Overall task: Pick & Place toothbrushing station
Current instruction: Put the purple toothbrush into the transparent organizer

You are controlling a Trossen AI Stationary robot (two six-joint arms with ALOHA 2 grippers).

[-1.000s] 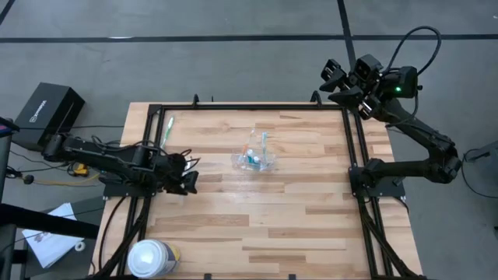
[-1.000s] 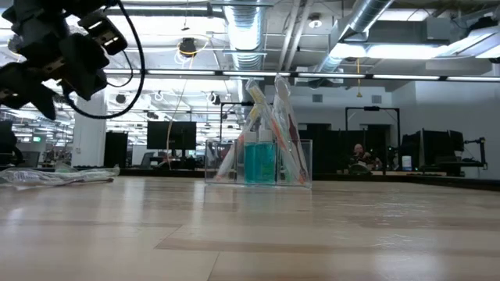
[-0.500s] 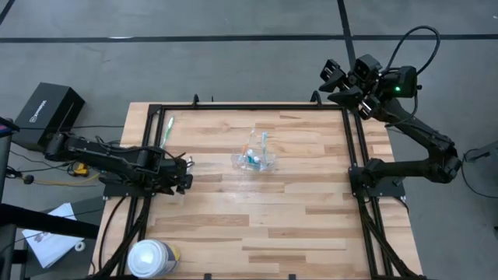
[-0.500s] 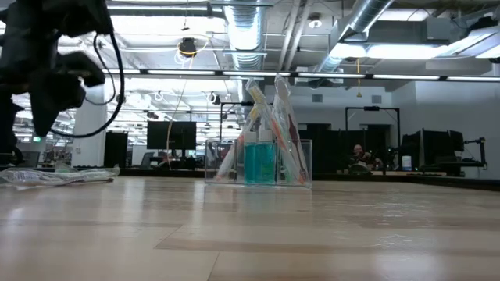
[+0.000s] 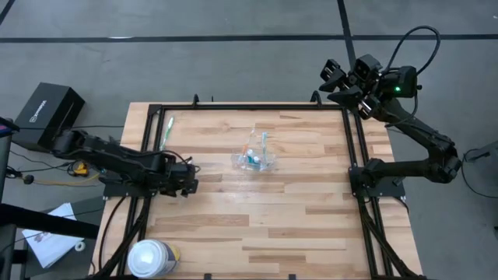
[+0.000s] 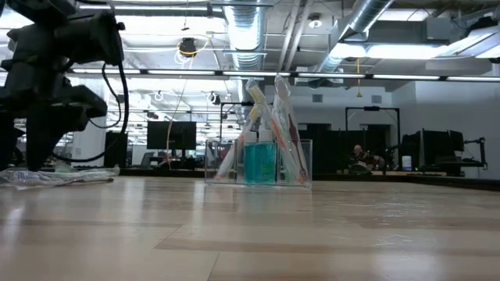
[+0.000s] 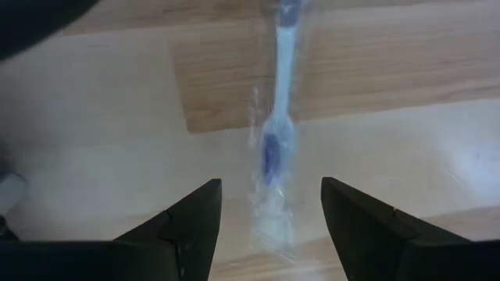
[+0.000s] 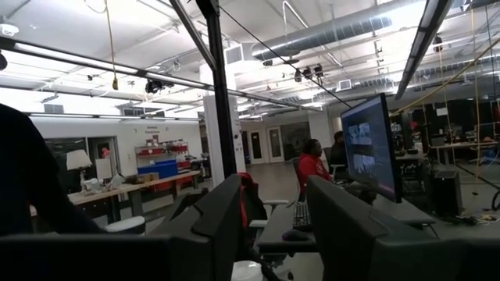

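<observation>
A clear plastic cup (image 5: 257, 158) stands mid-table. In the low view the cup (image 6: 301, 164) holds several slim toothbrushes leaning against its rim and two blue-green tubes. A blue toothbrush (image 7: 275, 133) in a clear wrapper lies flat on the wood. My left gripper (image 5: 189, 181) is near the table's left edge. It also shows in its own wrist view (image 7: 271, 191), open and pointing down, with one finger on each side of the blue toothbrush and clear of it. A green toothbrush (image 5: 167, 131) lies at the far left. My right gripper (image 5: 336, 78) is open and raised beyond the far right corner.
A big white canister (image 5: 152, 257) stands at the near left corner. A black frame (image 5: 352, 148) runs along the table's sides. A clear wrapper (image 6: 55, 176) lies on the wood at the left of the low view. Bare wood lies around the cup.
My left gripper has come down toward the table at its left side, drawing back a little toward the left edge and then returning. The cup and its toothbrushes have stayed where they were.
</observation>
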